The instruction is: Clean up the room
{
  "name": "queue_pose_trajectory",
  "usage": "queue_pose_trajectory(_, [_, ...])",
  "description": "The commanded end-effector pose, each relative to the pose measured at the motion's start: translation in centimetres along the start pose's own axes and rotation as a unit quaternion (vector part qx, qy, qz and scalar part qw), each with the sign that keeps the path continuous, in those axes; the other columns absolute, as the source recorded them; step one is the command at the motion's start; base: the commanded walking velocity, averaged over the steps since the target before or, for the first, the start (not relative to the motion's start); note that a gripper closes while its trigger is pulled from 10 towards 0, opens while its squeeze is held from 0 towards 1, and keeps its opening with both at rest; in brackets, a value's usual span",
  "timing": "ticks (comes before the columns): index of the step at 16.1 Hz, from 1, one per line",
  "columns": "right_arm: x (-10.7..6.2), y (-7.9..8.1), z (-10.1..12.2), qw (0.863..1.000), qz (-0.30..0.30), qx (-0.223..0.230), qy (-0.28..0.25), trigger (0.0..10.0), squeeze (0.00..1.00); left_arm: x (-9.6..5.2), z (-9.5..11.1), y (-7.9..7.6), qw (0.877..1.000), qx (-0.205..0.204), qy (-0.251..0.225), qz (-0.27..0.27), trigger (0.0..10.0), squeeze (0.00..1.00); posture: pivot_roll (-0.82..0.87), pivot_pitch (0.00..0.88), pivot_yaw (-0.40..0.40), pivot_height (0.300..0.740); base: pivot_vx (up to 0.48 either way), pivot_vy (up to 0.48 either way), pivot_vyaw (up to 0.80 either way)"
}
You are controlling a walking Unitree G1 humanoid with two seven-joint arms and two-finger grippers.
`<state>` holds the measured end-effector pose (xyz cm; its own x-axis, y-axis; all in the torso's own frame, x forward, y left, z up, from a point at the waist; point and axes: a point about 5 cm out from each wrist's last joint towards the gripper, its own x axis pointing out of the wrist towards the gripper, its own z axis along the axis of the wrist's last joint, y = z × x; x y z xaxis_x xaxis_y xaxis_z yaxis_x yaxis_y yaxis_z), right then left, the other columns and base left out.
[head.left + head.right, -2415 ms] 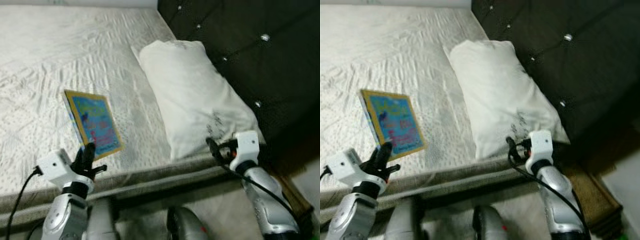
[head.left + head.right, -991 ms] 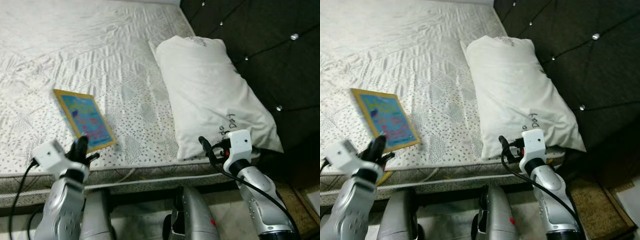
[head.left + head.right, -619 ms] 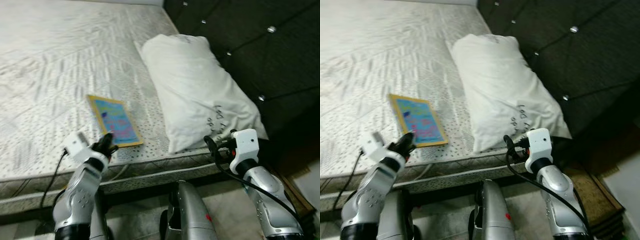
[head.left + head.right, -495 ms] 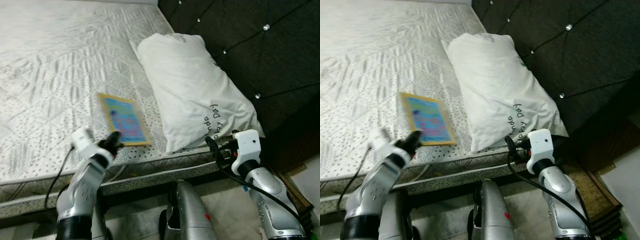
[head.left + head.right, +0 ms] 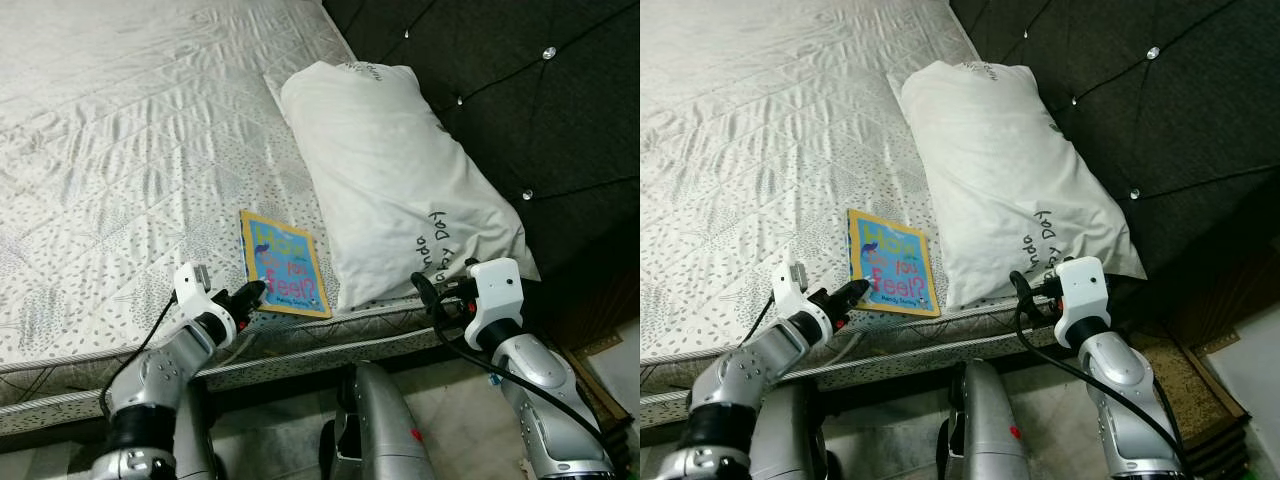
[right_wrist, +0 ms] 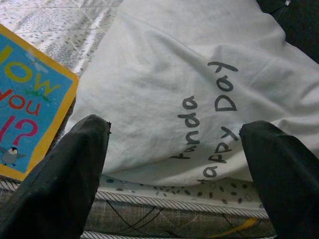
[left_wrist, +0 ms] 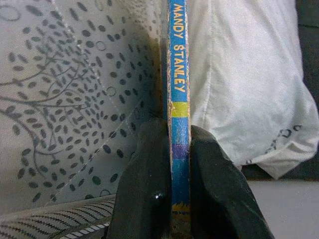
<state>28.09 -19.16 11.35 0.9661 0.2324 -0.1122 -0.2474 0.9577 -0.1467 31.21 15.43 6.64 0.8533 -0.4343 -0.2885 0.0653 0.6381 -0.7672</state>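
Observation:
A blue picture book [image 5: 283, 264] with a yellow border lies near the front edge of the bed, just left of a white pillow [image 5: 395, 170]. My left gripper [image 5: 252, 292] is shut on the book's near left corner; in the left wrist view both black fingers [image 7: 144, 189] clamp the book's spine [image 7: 178, 89]. My right gripper [image 5: 432, 297] hangs open at the mattress edge in front of the pillow's near end, nothing between its fingers [image 6: 75, 169]. The pillow [image 6: 199, 84] carries handwritten lettering.
The patterned white mattress [image 5: 120, 150] stretches away to the left and back. A dark tufted headboard [image 5: 520, 90] runs along the right. Below the bed edge are my silver legs [image 5: 375, 420] and a strip of brown rug [image 5: 610, 360] at the right.
The camera has shifted as I moved. My left gripper has carried the book to the right and lowered it. The right gripper stays open by the pillow.

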Motion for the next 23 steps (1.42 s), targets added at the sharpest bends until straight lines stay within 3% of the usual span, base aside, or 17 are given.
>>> queue_pose_trajectory(1, [-0.2, -0.7, 0.3, 1.000, -0.012, -0.012, -0.001, 10.0, 0.00, 0.6, -0.8, -0.6, 0.999, 0.002, 0.035, -0.027, 10.0, 0.00, -0.11, 0.149, -0.143, 0.556, 0.000, 0.000, 0.00])
queue_pose_trajectory(5, [-0.1, -0.7, 0.5, 1.000, -0.013, -0.017, -0.004, 10.0, 0.00, 1.1, -0.1, 0.5, 0.999, -0.014, 0.034, -0.017, 10.0, 0.00, -0.12, 0.149, -0.140, 0.556, 0.000, 0.000, 0.00])
queue_pose_trajectory(6, [-0.1, -0.6, 0.4, 1.000, -0.014, -0.017, -0.004, 10.0, 0.00, 1.0, -0.2, 1.4, 0.999, -0.012, 0.033, 0.007, 10.0, 0.00, -0.12, 0.148, -0.139, 0.556, 0.000, 0.000, 0.00])
queue_pose_trajectory(7, [-0.1, -0.6, 0.4, 1.000, -0.014, -0.018, -0.004, 10.0, 0.00, 1.0, -0.2, 1.7, 0.999, -0.018, 0.034, 0.011, 10.0, 0.11, -0.12, 0.148, -0.138, 0.556, 0.000, 0.000, 0.00])
queue_pose_trajectory(8, [-0.2, -0.7, 0.4, 1.000, -0.015, -0.019, -0.004, 10.0, 0.00, 1.0, -0.2, 2.0, 0.999, -0.023, 0.035, 0.015, 10.0, 1.00, -0.12, 0.148, -0.137, 0.556, 0.000, 0.000, 0.00])
queue_pose_trajectory(13, [0.0, -0.6, 0.5, 1.000, -0.016, -0.018, -0.006, 10.0, 0.00, 0.8, 0.4, 3.1, 0.999, -0.015, 0.028, 0.038, 10.0, 1.00, -0.12, 0.147, -0.137, 0.556, 0.000, 0.000, 0.00])
queue_pose_trajectory(19, [0.1, -0.5, 0.4, 1.000, -0.018, 0.005, -0.005, 10.0, 0.00, -0.9, 2.3, 5.7, 0.992, 0.052, 0.017, 0.111, 10.0, 1.00, -0.11, 0.140, -0.126, 0.556, 0.000, 0.000, 0.00])
queue_pose_trajectory(23, [0.2, -0.3, 0.3, 1.000, -0.021, 0.006, -0.007, 10.0, 0.00, -1.6, 3.4, 6.5, 0.989, 0.061, -0.011, 0.135, 10.0, 1.00, -0.10, 0.137, -0.125, 0.556, 0.000, 0.000, 0.00])
